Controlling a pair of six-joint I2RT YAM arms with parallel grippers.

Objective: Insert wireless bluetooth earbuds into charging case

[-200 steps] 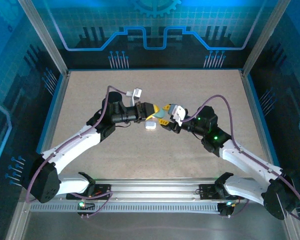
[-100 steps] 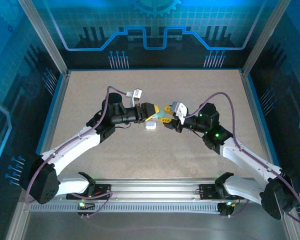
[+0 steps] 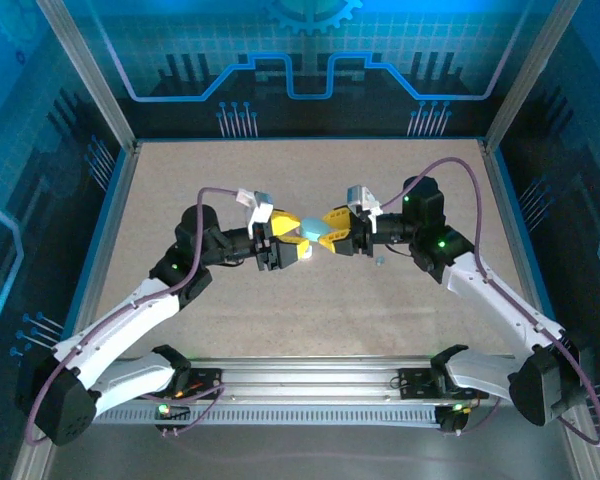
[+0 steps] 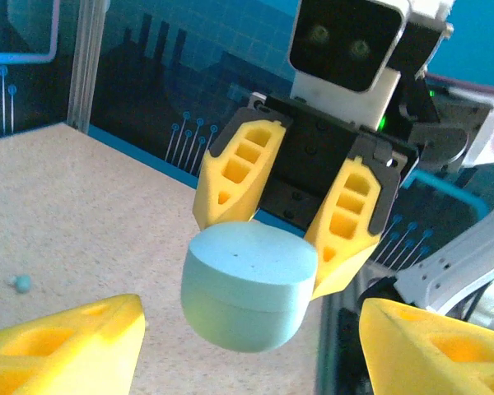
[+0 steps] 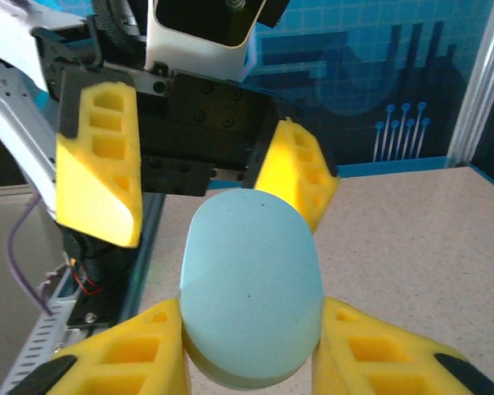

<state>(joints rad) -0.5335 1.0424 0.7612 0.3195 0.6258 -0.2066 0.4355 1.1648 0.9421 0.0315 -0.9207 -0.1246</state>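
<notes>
A pale blue charging case [image 5: 251,284], lid closed, hangs above the table between the two grippers [image 3: 311,236]. My right gripper [image 5: 251,337] is shut on it, one yellow finger [image 5: 140,350] on each side. My left gripper [image 4: 251,362] faces it from the left, open, its fingers [image 4: 66,346] apart from the case [image 4: 249,284]. One tiny pale blue earbud [image 4: 20,284] lies on the table; in the top view the earbud [image 3: 378,261] is just right of the right gripper [image 3: 332,230]. The left gripper [image 3: 285,240] sits close to the case's left.
The speckled tabletop [image 3: 310,170] is walled by an aluminium frame [image 3: 110,200] and blue panels. The arm bases stand on the metal rail [image 3: 310,385] at the near edge. Purple cables loop over both arms.
The left gripper has opened and drawn back left from the case. The right gripper has tightened on the case, which now sits higher between the two grippers.
</notes>
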